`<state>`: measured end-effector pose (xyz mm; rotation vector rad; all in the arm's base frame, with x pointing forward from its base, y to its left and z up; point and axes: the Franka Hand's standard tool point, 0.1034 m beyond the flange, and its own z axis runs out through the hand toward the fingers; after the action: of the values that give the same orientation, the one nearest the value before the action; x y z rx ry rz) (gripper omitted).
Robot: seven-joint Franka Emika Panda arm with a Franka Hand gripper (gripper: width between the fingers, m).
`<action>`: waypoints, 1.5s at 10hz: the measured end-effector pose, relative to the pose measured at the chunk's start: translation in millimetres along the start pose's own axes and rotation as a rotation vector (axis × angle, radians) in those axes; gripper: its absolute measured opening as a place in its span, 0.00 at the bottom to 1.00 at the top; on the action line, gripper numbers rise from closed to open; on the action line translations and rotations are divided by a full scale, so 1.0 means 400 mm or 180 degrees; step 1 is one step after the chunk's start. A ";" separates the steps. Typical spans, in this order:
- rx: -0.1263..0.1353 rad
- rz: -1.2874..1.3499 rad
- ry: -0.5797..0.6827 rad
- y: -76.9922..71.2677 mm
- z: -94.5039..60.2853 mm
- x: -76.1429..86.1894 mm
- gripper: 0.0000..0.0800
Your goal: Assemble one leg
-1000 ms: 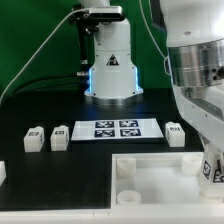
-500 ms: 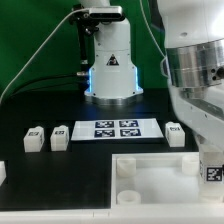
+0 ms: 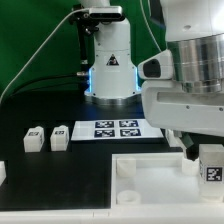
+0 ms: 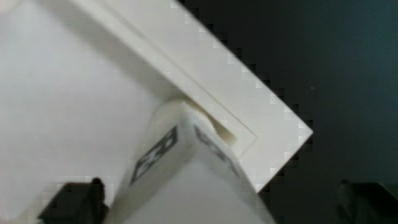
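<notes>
My gripper (image 3: 207,153) is open around a leg (image 3: 211,166), a small white block whose tag faces the exterior camera. The leg stands upright at the right-hand corner of the large white tray-like part (image 3: 150,166), by the tray's rim. In the wrist view the leg (image 4: 189,172) is between my dark fingers (image 4: 71,202), and its end meets the tray's raised rim (image 4: 214,80). Two more legs (image 3: 33,138) (image 3: 59,137) stand on the black table at the exterior view's left. Another leg (image 3: 2,172) shows at the left edge.
The marker board (image 3: 116,128) lies at the middle of the table, behind the tray. The robot base (image 3: 110,60) stands at the back. My arm's body (image 3: 195,80) covers the table to the marker board's right.
The arm's body has swung toward the exterior view's left and now hides the leg that stood right of the marker board.
</notes>
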<state>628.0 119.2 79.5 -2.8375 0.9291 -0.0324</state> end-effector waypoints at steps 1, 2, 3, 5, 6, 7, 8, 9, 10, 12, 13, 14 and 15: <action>-0.0127 -0.0801 0.0087 -0.001 0.000 0.000 0.81; -0.0207 -0.1519 0.0123 0.001 -0.001 0.005 0.81; -0.0212 -0.1920 0.0130 0.005 -0.003 0.012 0.81; -0.0204 -0.1809 0.0129 0.004 -0.002 0.011 0.64; -0.0205 -0.1827 0.0129 0.005 -0.002 0.012 0.64; -0.0184 -0.1584 0.0128 0.003 -0.001 0.010 0.47; -0.0176 -0.1138 0.0139 0.008 -0.001 0.014 0.37; -0.0172 -0.0877 0.0146 0.010 -0.001 0.015 0.37; -0.0154 -0.0442 0.0148 0.012 0.000 0.016 0.37; -0.0115 0.1351 0.0146 0.025 0.002 0.021 0.37; -0.0048 0.2117 0.0082 0.034 0.002 0.024 0.37; 0.0017 0.2610 0.0001 0.041 0.002 0.022 0.37; -0.0028 0.2938 -0.0043 0.032 0.002 0.013 0.37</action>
<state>624.8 105.9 76.6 -2.1347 2.1005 0.0975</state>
